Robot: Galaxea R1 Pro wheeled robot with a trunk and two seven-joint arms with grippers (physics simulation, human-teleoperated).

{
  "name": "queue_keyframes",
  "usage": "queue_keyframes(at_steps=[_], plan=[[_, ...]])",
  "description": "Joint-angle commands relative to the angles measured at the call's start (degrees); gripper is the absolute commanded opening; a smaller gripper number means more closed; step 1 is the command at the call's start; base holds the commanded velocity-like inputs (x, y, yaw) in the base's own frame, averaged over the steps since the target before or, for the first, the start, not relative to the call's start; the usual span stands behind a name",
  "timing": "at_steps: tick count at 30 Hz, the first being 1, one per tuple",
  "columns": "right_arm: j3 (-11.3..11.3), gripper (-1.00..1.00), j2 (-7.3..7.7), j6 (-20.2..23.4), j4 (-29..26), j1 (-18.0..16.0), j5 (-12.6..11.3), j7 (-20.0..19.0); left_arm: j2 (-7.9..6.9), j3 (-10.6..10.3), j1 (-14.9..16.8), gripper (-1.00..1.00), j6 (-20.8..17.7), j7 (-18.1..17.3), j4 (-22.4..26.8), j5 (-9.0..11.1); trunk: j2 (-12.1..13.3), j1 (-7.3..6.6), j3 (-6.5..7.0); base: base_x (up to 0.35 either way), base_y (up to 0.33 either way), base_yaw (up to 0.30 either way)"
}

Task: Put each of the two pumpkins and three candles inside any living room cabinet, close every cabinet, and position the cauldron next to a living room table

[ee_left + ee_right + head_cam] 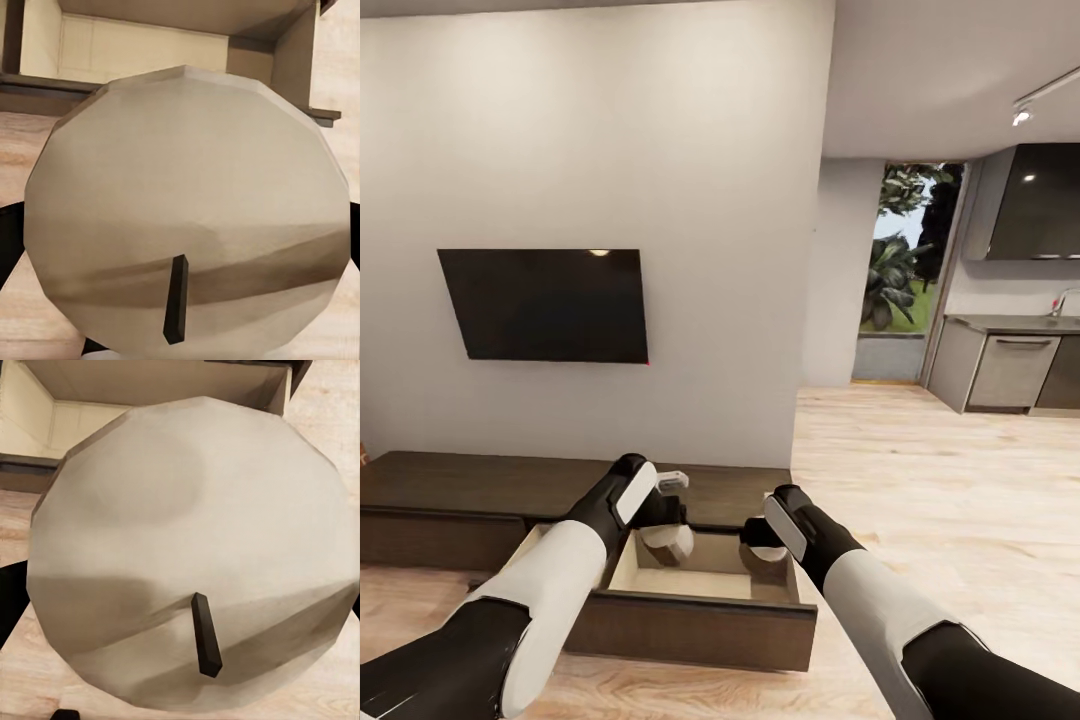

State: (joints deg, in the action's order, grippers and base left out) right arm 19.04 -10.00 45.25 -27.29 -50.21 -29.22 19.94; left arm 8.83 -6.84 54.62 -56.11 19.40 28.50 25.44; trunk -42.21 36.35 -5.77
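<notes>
Two candles held over the open cabinet drawer

The left gripper (672, 528) is closed on a tan candle (670, 545) above the pulled-out drawer (690, 585) of the dark-brown cabinet (480, 490); the right gripper (760, 545) holds a second candle (767, 556) over the drawer's right end. Each wrist view looks onto its candle's flat top (187, 202) (195, 555) with a short dark wick, the light tan drawer interior beyond. A black TV (545, 305) hangs on the wall above the cabinet
</notes>
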Motion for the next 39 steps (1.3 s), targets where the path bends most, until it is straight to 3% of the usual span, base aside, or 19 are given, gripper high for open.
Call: queue_keyframes(at_steps=[1, 15, 28, 39], plan=[[0.21, -1.0, 0.0, 0.11, -0.04, -0.06, -0.51, 0.62, -0.03, -0.36, 0.04, -1.0, -0.14, 0.44, 0.06, 0.57, -0.08, 0.04, -0.1, 0.24, 0.139, 0.0], [0.21, -1.0, 0.06, -2.0, -0.43, -0.06, -0.57, 0.02, 0.04, -0.55, 0.04, -1.0, -0.14, 0.2, -0.02, 0.71, -0.08, 0.04, -0.1, 0.149, 0.022, 0.0], [0.25, -1.0, 0.21, -2.35, -0.46, -0.06, -0.57, -0.06, 0.21, -0.77, -0.03, -1.0, -0.14, -0.02, -0.02, 0.71, -0.08, 0.04, -0.1, 0.111, -0.134, 0.0], [0.3, -1.0, 0.2, -2.36, -0.48, -0.06, -0.57, -0.16, 0.65, -0.81, -0.04, -1.0, -0.11, 0.02, 0.02, 0.7, -4.49, 2.45, -2.08, 0.002, -0.002, 0.0]])
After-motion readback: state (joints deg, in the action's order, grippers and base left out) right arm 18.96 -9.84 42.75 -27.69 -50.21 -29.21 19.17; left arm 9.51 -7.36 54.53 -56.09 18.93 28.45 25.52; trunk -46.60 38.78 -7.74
